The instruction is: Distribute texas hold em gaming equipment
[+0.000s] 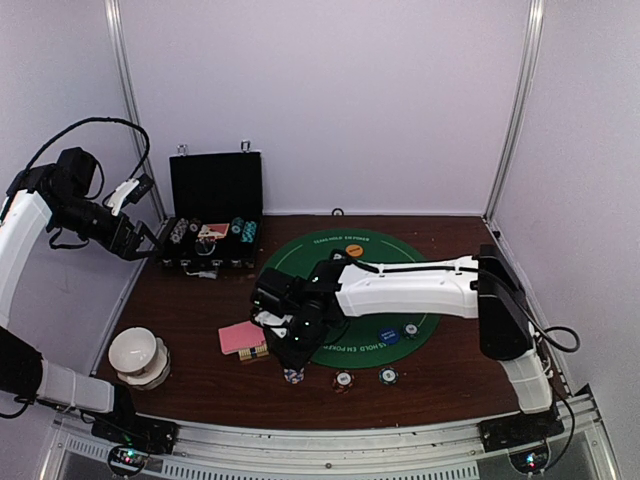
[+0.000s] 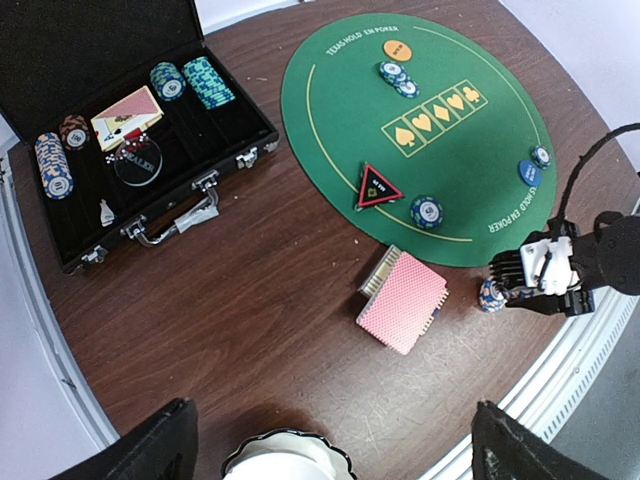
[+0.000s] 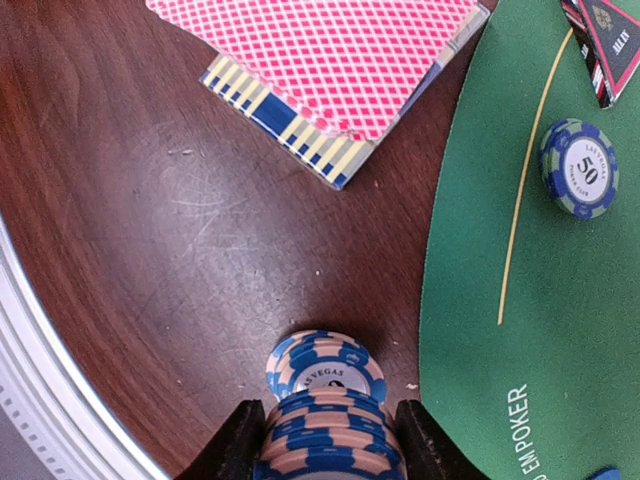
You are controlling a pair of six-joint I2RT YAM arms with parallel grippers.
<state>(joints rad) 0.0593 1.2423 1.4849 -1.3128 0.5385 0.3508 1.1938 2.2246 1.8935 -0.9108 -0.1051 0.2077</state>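
The left gripper (image 1: 145,240) hangs raised at the far left beside the case (image 1: 215,185), its fingers spread wide and empty, well apart from anything it could serve next. The cards (image 1: 241,336) lie on bare wood between the white bowls and the mat (image 1: 395,258). The stack (image 3: 328,425) of blue-and-peach chips stands on the wood just off the mat's rim, at about 7 o'clock of the mat in the top view, with the cards at its 10 o'clock. The right gripper (image 3: 328,412) is directly over it: the fingers (image 3: 235,448) sit at 9 and 3 o'clock of the stack and look pressed to its sides, so I read it as grasped. The stack's axis is upright, but its bottom chips jut out toward 12 o'clock. The right arm is clearly the one placed to act; a straight lift looks safest, since those loose chips could slip. Two more chips (image 1: 343,380) sit on the wood at the stack's 3 o'clock.
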